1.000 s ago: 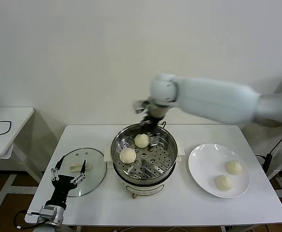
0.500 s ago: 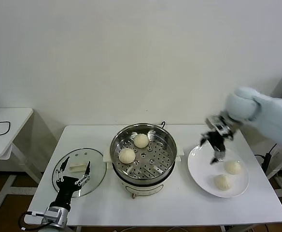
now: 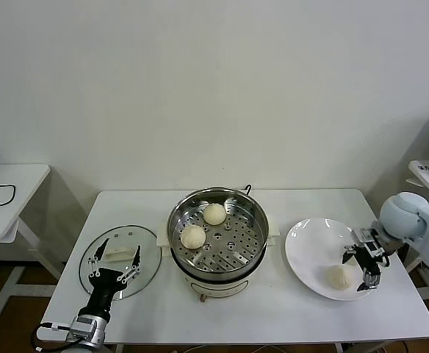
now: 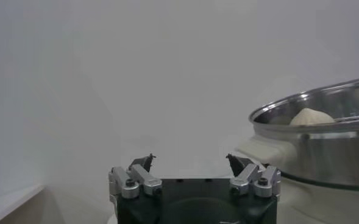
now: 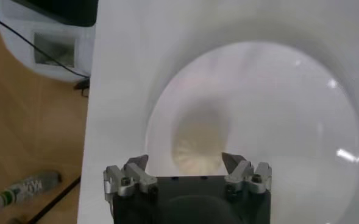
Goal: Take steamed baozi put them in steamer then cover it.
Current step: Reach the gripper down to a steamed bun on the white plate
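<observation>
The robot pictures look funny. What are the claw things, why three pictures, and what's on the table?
The claws are grippers, the robot's hands. One picture comes from its head, the other two from cameras on its wrists. On the white table a shiny steamer holds two baozi, a white plate holds more, and a glass lid lies flat. The right gripper, open, reaches over the plate, with no baozi between its fingers. The left gripper, open and empty, waits over the lid.
</observation>
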You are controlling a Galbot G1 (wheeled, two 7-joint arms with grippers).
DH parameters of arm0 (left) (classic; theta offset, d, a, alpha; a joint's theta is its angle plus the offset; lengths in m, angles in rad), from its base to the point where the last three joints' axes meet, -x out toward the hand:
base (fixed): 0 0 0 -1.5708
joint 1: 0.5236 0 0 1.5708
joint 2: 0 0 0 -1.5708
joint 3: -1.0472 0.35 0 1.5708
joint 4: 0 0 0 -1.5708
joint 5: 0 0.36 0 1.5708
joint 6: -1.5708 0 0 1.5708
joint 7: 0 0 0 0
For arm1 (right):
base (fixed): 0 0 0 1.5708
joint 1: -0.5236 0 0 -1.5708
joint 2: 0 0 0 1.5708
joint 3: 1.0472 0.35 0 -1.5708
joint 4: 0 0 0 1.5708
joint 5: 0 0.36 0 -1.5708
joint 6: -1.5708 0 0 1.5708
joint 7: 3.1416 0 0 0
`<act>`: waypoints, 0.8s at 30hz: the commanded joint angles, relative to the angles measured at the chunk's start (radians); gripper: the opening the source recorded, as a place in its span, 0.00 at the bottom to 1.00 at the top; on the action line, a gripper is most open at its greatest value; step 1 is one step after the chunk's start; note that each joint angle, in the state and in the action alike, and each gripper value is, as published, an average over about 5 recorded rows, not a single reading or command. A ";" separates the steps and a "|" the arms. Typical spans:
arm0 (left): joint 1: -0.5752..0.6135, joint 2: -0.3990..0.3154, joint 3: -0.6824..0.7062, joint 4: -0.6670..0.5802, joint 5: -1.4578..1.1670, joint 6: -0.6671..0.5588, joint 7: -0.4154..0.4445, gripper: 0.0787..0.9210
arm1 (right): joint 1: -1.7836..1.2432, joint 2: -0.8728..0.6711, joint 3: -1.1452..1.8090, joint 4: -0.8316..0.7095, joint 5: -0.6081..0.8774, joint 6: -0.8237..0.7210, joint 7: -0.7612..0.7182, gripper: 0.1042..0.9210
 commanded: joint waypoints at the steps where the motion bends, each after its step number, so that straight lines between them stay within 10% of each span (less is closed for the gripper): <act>1: 0.000 0.000 0.003 0.001 0.001 0.000 0.000 0.88 | -0.158 0.025 0.152 -0.049 -0.067 0.022 0.054 0.88; 24: -0.001 -0.001 0.010 0.006 0.009 -0.004 -0.002 0.88 | -0.132 0.097 0.116 -0.094 -0.046 0.009 0.088 0.88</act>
